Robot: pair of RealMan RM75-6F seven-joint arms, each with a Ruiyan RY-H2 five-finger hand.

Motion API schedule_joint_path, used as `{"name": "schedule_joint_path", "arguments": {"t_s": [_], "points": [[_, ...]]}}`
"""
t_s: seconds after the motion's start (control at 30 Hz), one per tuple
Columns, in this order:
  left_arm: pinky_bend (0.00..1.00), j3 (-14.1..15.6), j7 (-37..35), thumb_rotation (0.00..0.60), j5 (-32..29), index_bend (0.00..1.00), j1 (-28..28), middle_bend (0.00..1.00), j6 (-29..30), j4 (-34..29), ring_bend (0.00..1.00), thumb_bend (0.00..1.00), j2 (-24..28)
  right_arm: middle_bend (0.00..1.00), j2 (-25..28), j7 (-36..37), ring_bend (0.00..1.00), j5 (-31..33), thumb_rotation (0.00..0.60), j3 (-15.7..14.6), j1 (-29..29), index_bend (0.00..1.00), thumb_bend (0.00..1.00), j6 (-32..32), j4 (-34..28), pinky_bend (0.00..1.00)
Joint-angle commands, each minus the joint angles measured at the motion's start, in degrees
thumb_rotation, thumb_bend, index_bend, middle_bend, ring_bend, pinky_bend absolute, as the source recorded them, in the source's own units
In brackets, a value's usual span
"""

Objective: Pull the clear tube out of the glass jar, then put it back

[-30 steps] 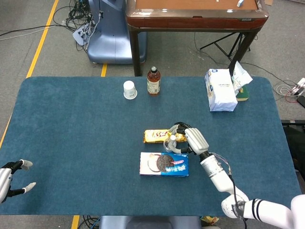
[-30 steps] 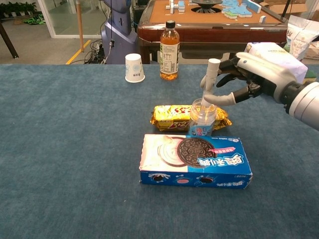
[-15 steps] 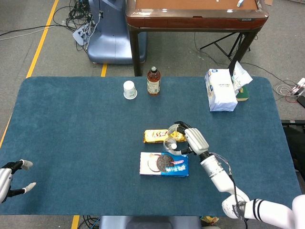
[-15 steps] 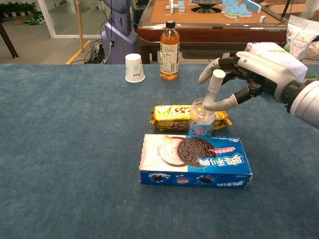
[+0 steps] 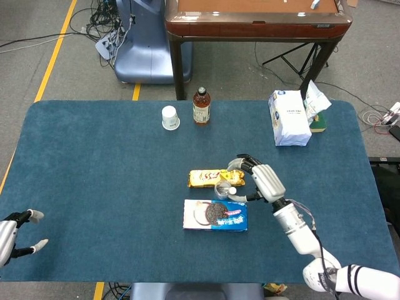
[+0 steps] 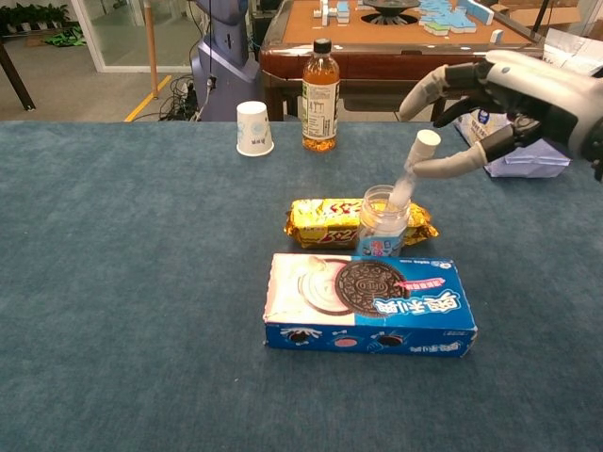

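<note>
The left hand (image 5: pixel 15 232) has stayed at the near left edge of the blue bench (image 5: pixel 94 162), fingers apart and holding nothing. The clear tube (image 6: pixel 411 172) now leans in the glass jar (image 6: pixel 382 222), tipped to the right with its white cap up. A second ago the right hand (image 6: pixel 499 94) pinched the tube; now it has let go and moved up and right, fingers spread, one fingertip just beside the cap. On the back of the bench stand a paper cup (image 6: pixel 253 128) and a tea bottle (image 6: pixel 320 85). Farther back is a brown table (image 5: pixel 256 22).
</note>
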Motion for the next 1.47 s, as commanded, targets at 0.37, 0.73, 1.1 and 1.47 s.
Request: {"name": "schedule_joint_path", "arguments": {"t_s": [0.37, 0.73, 1.1, 1.47], "points": [[0.60, -0.29, 1.07, 0.600, -0.20, 0.39, -0.38, 0.46, -0.35, 0.42, 0.39, 0.14, -1.00, 0.32, 16.65, -27.90, 0.15, 9.59, 0.600, -3.59, -10.14, 0.37, 0.05, 9.50, -16.66, 0.21], [0.57, -0.59, 2.55, 0.600, 1.04, 0.38, 0.17, 0.45, 2.03, 0.23, 0.38, 0.14, -2.30, 0.33, 17.15, -39.73, 0.15, 12.03, 0.600, -7.84, -21.28, 0.37, 0.05, 24.36, -18.45, 0.21], [0.56, -1.02, 2.72, 0.600, 0.58, 0.38, -0.10, 0.43, 1.86, 1.42, 0.37, 0.14, -3.77, 0.33, 15.28, -34.97, 0.15, 8.12, 0.600, -7.71, -26.00, 0.37, 0.05, 28.96, -13.51, 0.21], [0.56, -0.82, 2.26, 0.600, 0.73, 0.37, -0.82, 0.39, 0.51, 1.65, 0.38, 0.14, -4.30, 0.33, 16.12, -29.95, 0.15, 6.51, 0.600, -6.30, -26.76, 0.37, 0.06, 26.77, -12.10, 0.21]]}}
